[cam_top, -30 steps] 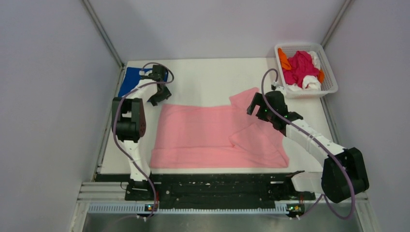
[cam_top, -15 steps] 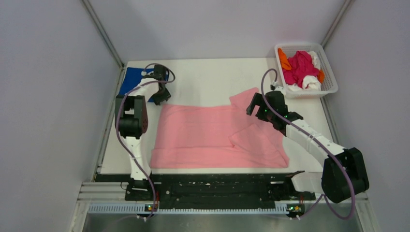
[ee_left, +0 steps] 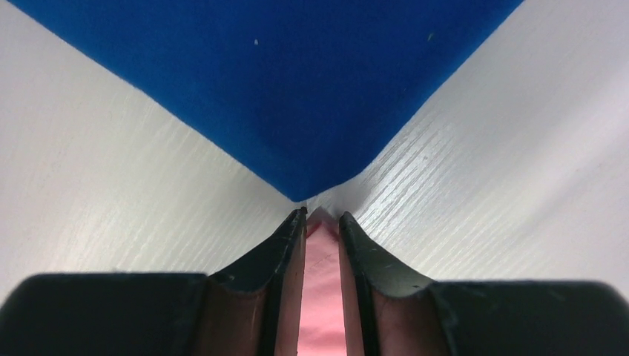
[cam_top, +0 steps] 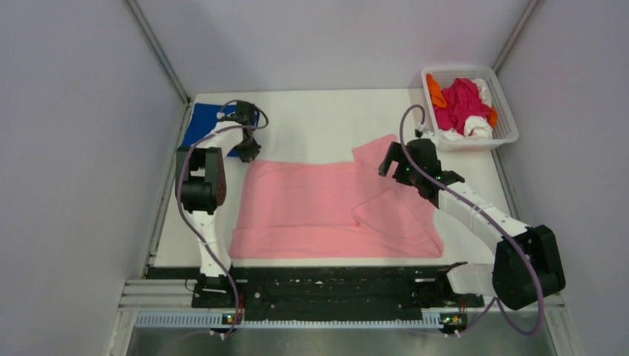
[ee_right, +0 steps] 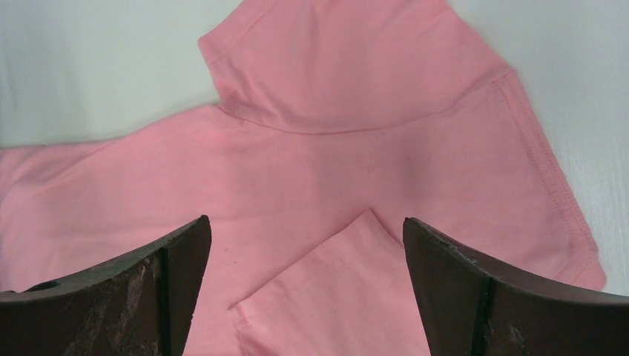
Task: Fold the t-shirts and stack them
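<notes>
Pink t-shirt (ee_left: 320,297) corner between left jaws

robot lab cell: bare grey panels (cam_top: 74,148), aluminium framing (cam_top: 157,52)

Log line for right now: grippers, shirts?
left gripper: closing on pink t-shirt corner | right gripper: open over sleeve | blue t-shirt: far-left | basket: unfolded shirts

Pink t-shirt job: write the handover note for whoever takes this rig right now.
Left gripper: closing on the far left corner of the pink t-shirt.
Right gripper: open above its right side, holding nothing.
Blue t-shirt: folded, at the far left corner of the table.
Basket: holds magenta, orange and white shirts.
Left to do: fold pink, stack it on blue, then the basket's shirts.
</notes>
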